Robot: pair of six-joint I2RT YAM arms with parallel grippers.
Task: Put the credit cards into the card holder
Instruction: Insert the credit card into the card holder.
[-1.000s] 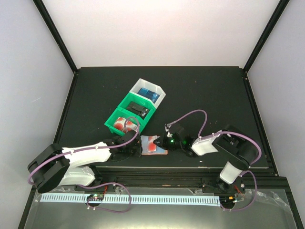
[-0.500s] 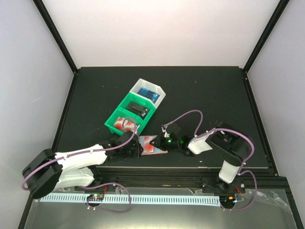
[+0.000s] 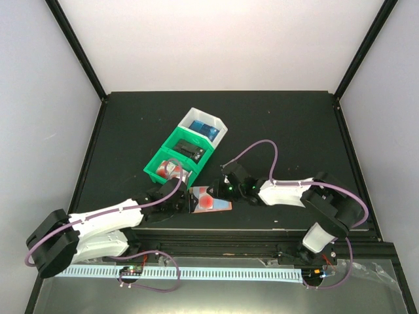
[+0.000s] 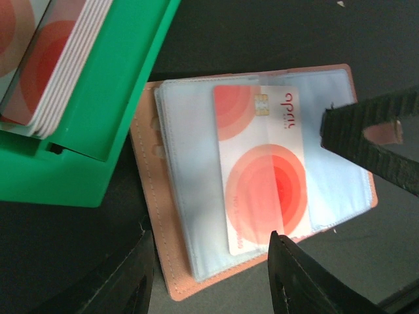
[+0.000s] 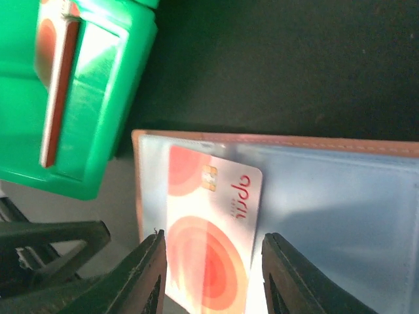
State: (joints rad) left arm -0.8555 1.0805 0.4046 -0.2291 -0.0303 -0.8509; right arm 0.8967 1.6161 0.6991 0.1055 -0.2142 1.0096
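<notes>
We are at the seating step for one credit card (image 4: 265, 170). It lies on the pale inner page of the open card holder (image 4: 171, 261), which rests flat on the table (image 4: 262, 33) just beside the green bin (image 4: 131, 98). The card sits a little askew, and we cannot tell whether it is under the clear sleeve or only on top of it. The left fingers (image 4: 294, 281) stand apart at the holder's near edge and grip nothing. The right fingers (image 5: 144, 275) are also spread, with the card showing between them and not pinched. We judge the next move is to push the card square and fully into its slot. After that we would fetch another from the stack of cards (image 4: 59, 59) standing in the bin.
</notes>
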